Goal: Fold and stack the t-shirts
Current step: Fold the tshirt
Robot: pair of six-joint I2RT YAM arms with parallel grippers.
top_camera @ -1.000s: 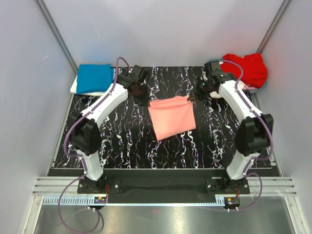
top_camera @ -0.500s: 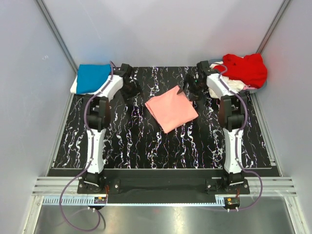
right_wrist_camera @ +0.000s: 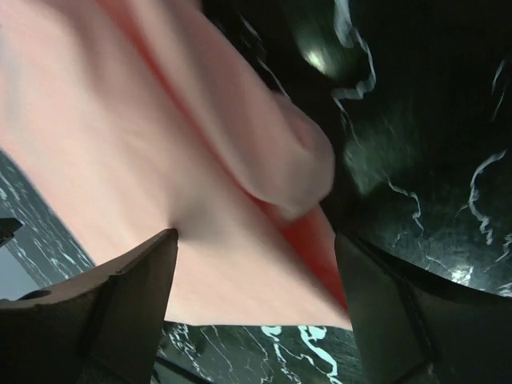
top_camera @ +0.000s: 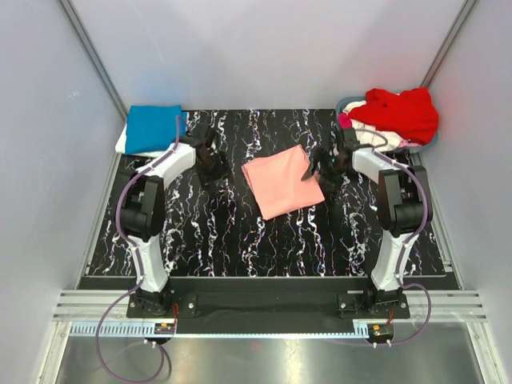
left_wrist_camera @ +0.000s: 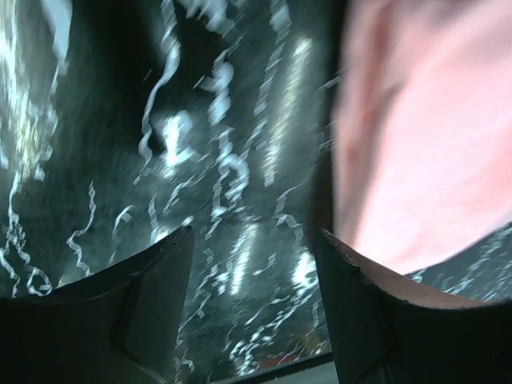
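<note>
A salmon-pink t-shirt lies folded in a rough square at the middle of the black marbled table. My left gripper stands open just left of it; in the left wrist view only table shows between the fingers, with the pink cloth to the upper right. My right gripper hangs open over the shirt's right edge. In the right wrist view the pink shirt and one rolled fold fill the space under the spread fingers, ungripped.
A bright blue t-shirt lies folded on a white one at the back left corner. At the back right a grey basket holds a red t-shirt with white and magenta cloth beneath.
Both grippers were shut on the pink shirt's far corners, then opened and let go. The shirt now lies flat, slightly turned, and both arms have drawn back toward its sides.
</note>
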